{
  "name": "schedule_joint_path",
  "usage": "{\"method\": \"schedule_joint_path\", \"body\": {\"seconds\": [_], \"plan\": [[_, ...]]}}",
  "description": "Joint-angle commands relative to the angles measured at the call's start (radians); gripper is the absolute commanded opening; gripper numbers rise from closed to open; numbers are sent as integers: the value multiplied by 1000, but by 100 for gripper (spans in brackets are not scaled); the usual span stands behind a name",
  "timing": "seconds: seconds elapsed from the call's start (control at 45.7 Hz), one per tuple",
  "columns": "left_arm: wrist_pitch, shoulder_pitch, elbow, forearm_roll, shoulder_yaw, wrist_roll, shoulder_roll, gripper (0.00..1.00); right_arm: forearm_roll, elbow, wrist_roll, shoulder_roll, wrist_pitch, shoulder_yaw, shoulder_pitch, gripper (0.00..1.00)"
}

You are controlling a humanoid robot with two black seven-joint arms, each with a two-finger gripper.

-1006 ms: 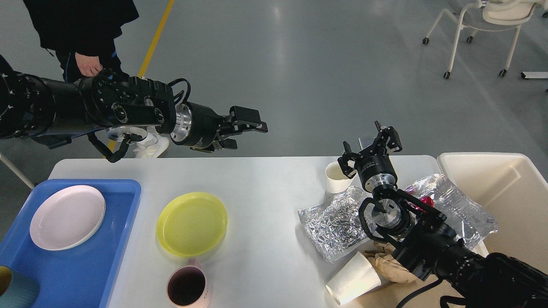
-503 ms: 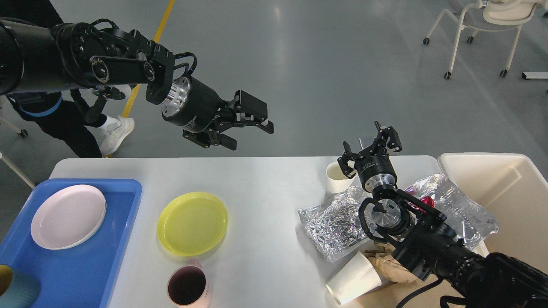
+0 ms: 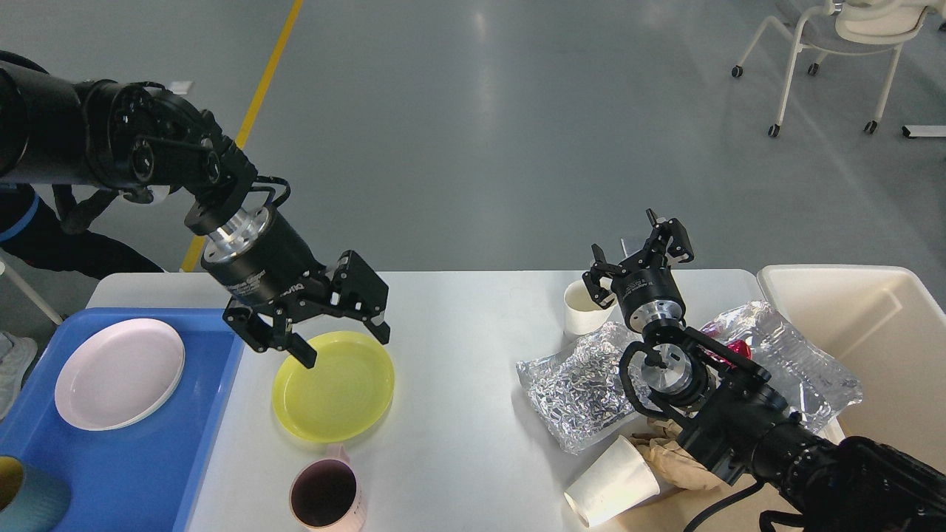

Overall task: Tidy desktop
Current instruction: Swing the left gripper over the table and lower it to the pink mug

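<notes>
The white desktop (image 3: 465,325) spans the view. My left gripper (image 3: 344,347) is open and hangs well above the far rim of a yellow plate (image 3: 334,395) at centre left. A pink mug (image 3: 325,493) stands at the front edge below the plate. My right gripper (image 3: 640,258) is open and empty, raised above the far right of the desktop beside an upright paper cup (image 3: 581,306). A silver foil bag (image 3: 576,388), a clear plastic bag (image 3: 794,355), crumpled brown paper (image 3: 669,458) and a tipped paper cup (image 3: 610,482) lie around my right arm.
A blue tray (image 3: 148,458) at the left holds a pink plate (image 3: 120,373) and a teal cup (image 3: 26,502). A cream bin (image 3: 879,332) stands at the right edge. A person (image 3: 44,244) stands behind the left corner. A wheeled chair (image 3: 835,44) is far right.
My left arm has swung to the left, to well above the yellow plate, fingers still open. The right arm has not moved. The person has shifted left.
</notes>
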Motion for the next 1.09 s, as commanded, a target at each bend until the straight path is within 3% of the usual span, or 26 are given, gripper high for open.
{"method": "schedule_joint_path", "body": {"seconds": [0.0,0.131,0.306,0.481,0.787,1.072], "plan": [[141,57,-80,8,4,65,10,97,1,0,0,0,0,0,0,100],[272,86,-178,8,-2,151,12,97,-1,0,0,0,0,0,0,100],[447,151,-230,8,-6,164,4,96,1,0,0,0,0,0,0,100],[465,203,-244,9,-28,164,-10,96,-1,0,0,0,0,0,0,100],[572,301,-242,6,-45,168,-36,96,1,0,0,0,0,0,0,100],[589,301,-241,11,-14,236,-23,97,1,0,0,0,0,0,0,100]]}}
